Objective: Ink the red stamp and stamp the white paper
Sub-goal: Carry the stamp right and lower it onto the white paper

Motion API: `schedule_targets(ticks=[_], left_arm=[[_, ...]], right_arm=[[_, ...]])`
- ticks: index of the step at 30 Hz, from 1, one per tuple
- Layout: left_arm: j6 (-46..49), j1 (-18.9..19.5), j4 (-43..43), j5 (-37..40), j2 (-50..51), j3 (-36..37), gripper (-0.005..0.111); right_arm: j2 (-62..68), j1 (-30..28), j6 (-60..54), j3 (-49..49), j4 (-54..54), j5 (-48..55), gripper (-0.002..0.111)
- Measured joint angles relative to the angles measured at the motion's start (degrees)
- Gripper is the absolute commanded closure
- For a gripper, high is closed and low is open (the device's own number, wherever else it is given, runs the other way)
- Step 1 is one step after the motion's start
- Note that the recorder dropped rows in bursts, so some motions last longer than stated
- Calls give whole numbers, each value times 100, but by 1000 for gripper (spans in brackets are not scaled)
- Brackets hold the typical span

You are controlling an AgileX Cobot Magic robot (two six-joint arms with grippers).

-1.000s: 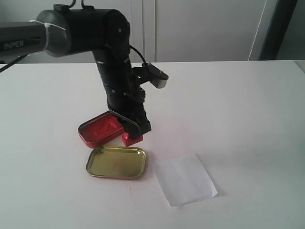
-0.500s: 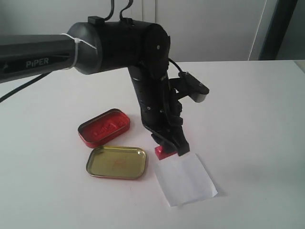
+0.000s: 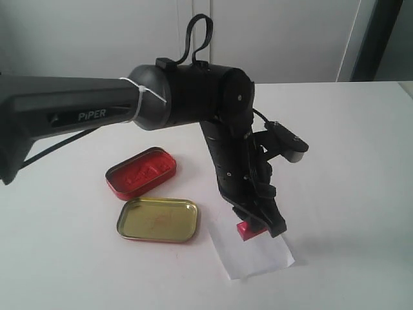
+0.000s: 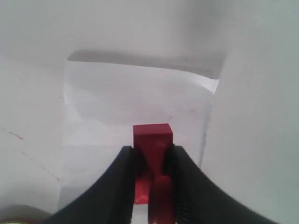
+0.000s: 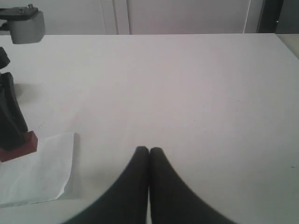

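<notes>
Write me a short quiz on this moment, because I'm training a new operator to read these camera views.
1. True or false: the left gripper is clamped on the red stamp.
2. Where is the stamp? A: over the white paper. B: inside the red ink tin. C: inside the gold tin.
3. Fill in: the right gripper holds nothing and its jaws are ___.

Key: 1 true; 2 A; 3 shut.
</notes>
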Motion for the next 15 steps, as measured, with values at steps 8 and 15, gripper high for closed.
schedule_targets(ticks=[8,15], left_arm=[[-13,0,-44,-2,241,-8,107],[-3,0,56,-69,300,-8,107]], right_arm=[[0,0,0,0,0,0,108],[0,0,0,0,0,0,108]])
